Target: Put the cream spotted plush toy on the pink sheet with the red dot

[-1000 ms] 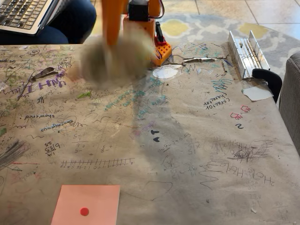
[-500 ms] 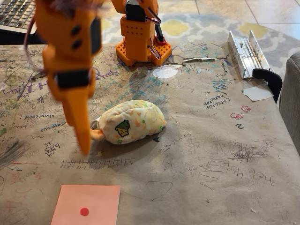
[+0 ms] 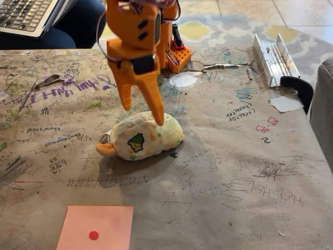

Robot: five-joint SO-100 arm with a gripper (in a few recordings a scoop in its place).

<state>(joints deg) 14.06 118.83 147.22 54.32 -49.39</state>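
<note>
The cream spotted plush toy [image 3: 143,136] lies on its side on the scribbled table, a green and yellow patch facing the camera and an orange ear at its left end. My orange gripper [image 3: 142,114] hangs right above it, open, with its two fingers pointing down. The longer fingertip [image 3: 158,118] reaches the toy's top; the shorter one sits behind and left. Nothing is held between them. The pink sheet with the red dot [image 3: 95,227] lies flat at the bottom left edge, well in front of the toy.
The arm's orange base [image 3: 171,49] stands at the table's back. A white paper scrap [image 3: 183,80] lies near it, another scrap [image 3: 285,103] at right by a metal bracket [image 3: 274,58]. A laptop [image 3: 26,15] and a person's legs are at top left.
A second ago the toy was a blur near the back. Half a second ago it lay on the table with the gripper to its left. The gripper has since swung right, over the toy.
</note>
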